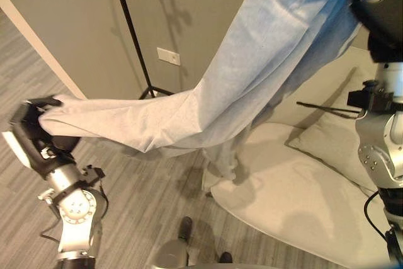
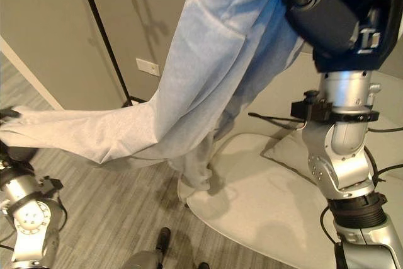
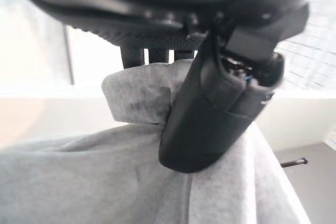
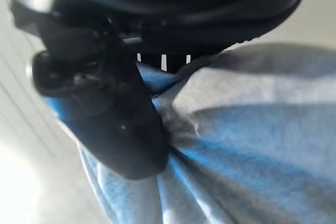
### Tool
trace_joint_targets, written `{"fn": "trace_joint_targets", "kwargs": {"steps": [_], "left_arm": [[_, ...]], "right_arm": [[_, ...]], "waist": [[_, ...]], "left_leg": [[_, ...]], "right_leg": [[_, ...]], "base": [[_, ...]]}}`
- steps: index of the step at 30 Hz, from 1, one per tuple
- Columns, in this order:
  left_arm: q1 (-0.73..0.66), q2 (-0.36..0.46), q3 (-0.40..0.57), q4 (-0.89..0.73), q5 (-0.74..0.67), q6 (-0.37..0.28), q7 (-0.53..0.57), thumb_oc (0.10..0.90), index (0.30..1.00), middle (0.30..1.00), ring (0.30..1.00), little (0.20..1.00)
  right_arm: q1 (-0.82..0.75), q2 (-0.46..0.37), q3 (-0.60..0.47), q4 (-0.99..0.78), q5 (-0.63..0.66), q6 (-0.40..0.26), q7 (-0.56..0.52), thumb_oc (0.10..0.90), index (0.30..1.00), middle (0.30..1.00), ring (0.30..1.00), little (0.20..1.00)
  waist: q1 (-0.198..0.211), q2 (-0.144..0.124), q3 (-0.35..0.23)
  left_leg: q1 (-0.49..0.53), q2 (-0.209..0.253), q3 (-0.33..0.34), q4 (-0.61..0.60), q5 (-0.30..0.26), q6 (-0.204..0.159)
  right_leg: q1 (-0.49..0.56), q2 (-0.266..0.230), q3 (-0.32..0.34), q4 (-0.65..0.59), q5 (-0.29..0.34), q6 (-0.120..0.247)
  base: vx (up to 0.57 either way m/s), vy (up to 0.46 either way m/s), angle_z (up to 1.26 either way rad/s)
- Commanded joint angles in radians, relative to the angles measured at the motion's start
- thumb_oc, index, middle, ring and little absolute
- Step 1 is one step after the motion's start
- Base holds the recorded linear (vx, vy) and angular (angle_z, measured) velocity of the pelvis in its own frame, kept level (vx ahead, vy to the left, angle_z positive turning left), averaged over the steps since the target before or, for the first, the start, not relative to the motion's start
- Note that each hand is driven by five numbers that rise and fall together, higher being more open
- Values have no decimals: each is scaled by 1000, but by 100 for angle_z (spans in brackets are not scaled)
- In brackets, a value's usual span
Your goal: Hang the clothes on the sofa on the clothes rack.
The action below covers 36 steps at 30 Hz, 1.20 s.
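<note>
A light blue-grey garment (image 1: 252, 74) stretches through the air between my two hands. My left hand (image 1: 34, 133) at the lower left is shut on one end of the garment (image 3: 136, 98), thumb pressed over the cloth. High at the upper right, my right hand (image 2: 334, 17) is shut on the other end of the garment (image 4: 252, 129). The middle of the cloth sags, and a fold hangs down toward the sofa's edge. A thin black pole of the clothes rack (image 1: 132, 33) stands by the wall behind the garment, its foot (image 1: 154, 91) on the floor.
The cream sofa (image 1: 296, 200) lies below at the right with a pillow (image 1: 334, 146) on it. A dark stick-like piece (image 1: 327, 108) juts from my right arm in front of the sofa's back. Grey striped carpet covers the floor at the left. A white wall plate (image 1: 168, 56) sits near the rack.
</note>
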Motion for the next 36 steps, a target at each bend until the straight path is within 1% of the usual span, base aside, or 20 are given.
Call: {"fn": "trace_joint_targets", "kwargs": {"steps": [1,4,5,6,7,8,11,12,14,15,17,18,20,22,23,24,26,28,32,36], "left_arm": [[-80,41,17,-78,123,-117,74,400,300,300,300,300],[-103,46,-8,-58,153,-120,109,400,300,300,300,300],[-97,36,-18,-65,170,-114,105,400,300,300,300,300],[-94,35,-21,-68,171,-112,104,400,300,300,300,300],[-112,45,-51,-53,214,-105,105,400,300,300,300,300],[-114,47,-54,-51,218,-105,109,400,300,300,300,300],[-134,75,-79,-45,255,-94,116,400,300,300,300,300],[-157,106,-61,-58,267,-89,132,400,300,300,300,300],[-174,140,-24,-76,299,-85,189,400,300,300,300,300],[-179,150,-6,-83,322,-83,218,400,300,300,300,300],[-184,166,34,-92,359,-73,251,400,300,300,300,300],[-194,173,58,-85,374,-64,260,400,300,300,300,300],[-207,181,64,-69,370,-56,269,400,300,300,300,300],[-274,220,53,36,349,-21,269,400,300,300,300,300],[-280,222,51,43,348,-23,270,400,300,300,300,300],[-312,239,42,102,333,-6,264,400,300,300,300,300],[-331,243,31,131,322,-1,258,400,300,300,300,300],[-405,276,-20,230,301,22,229,400,300,300,300,300],[-484,313,-92,312,299,45,212,400,300,300,300,300],[-538,353,-124,398,305,80,194,400,300,300,300,300]], "right_arm": [[-42,-27,-73,-57,-121,-46,-43,400,300,300,300,300],[-12,-13,-96,-67,-178,-48,-72,400,300,300,300,300],[24,26,-111,-84,-229,-35,-87,400,300,300,300,300],[33,28,-115,-89,-233,-34,-88,400,300,300,300,300],[88,60,-147,-107,-270,-18,-89,400,300,300,300,300],[94,63,-150,-112,-273,-15,-90,400,300,300,300,300],[155,105,-195,-124,-343,-2,-120,400,300,300,300,300],[168,152,-205,-122,-406,13,-148,400,300,300,300,300],[140,205,-187,-132,-473,27,-184,400,300,300,300,300],[127,217,-182,-124,-509,33,-208,400,300,300,300,300],[136,209,-208,-103,-617,75,-254,400,300,300,300,300],[149,197,-238,-77,-674,93,-273,400,300,300,300,300],[139,182,-241,-47,-695,102,-292,400,300,300,300,300],[120,126,-227,63,-731,142,-311,400,300,300,300,300],[113,124,-225,69,-732,140,-314,400,300,300,300,300],[97,82,-219,143,-742,153,-328,400,300,300,300,300],[82,64,-213,180,-741,160,-336,400,300,300,300,300],[26,-28,-172,301,-793,197,-362,400,300,300,300,300],[-47,-105,-118,400,-821,228,-385,400,300,300,300,300],[-116,-149,-60,461,-865,252,-373,400,300,300,300,300]], "waist": [[-18,48,-129],[-11,55,-129],[-15,71,-143],[-13,69,-145],[-26,81,-157],[-25,76,-157],[-29,54,-161],[-29,50,-156],[-19,35,-152],[-12,40,-150],[-21,51,-154],[-22,57,-164],[-20,59,-166],[-27,53,-170],[-26,54,-167],[-37,53,-166],[-45,52,-166],[-72,55,-164],[-106,59,-166],[-116,47,-190]], "left_leg": [[85,177,-7,-197,186,-66],[64,204,-42,-194,192,-90],[75,192,-55,-185,154,-96],[75,189,-56,-183,151,-96],[72,155,-34,-139,79,-107],[69,149,-34,-131,73,-105],[43,73,-28,-71,16,-74],[49,29,-16,-75,-10,-43],[69,-21,20,-95,-16,-2],[79,-36,37,-104,-15,17],[126,-77,42,-148,-14,47],[161,-103,45,-170,-20,66],[177,-115,53,-177,-18,72],[229,-144,58,-187,-32,76],[226,-143,59,-187,-27,76],[259,-159,46,-191,-42,78],[269,-168,37,-195,-38,80],[304,-183,6,-199,-68,90],[355,-185,-32,-199,-101,96],[392,-165,-28,-170,-151,86]], "right_leg": [[-76,-62,28,54,43,103],[-66,-93,44,56,39,126],[-51,-122,56,56,44,142],[-48,-124,55,54,45,144],[-32,-185,47,56,75,160],[-30,-189,47,55,75,163],[-34,-268,38,72,174,183],[-61,-312,26,114,275,182],[-98,-365,-15,148,349,184],[-104,-367,-51,164,325,173],[-127,-286,-33,225,231,132],[-134,-195,-14,260,117,105],[-141,-154,-21,280,80,86],[-160,-31,-18,290,8,60],[-163,-29,-18,288,13,58],[-185,43,33,275,0,58],[-201,69,55,257,16,57],[-236,118,112,175,68,65],[-290,135,141,137,136,85],[-233,138,141,121,120,63]], "base": [[88,341,-3],[164,490,-8],[197,512,-15],[247,680,-4],[125,381,12],[193,594,42],[105,418,30],[93,453,35],[87,554,29],[96,540,-8],[190,558,-32],[239,499,-1],[160,272,21],[157,187,-8],[173,146,-8],[102,86,-2],[163,100,4],[279,77,26],[258,-2,17],[286,-72,32]]}}
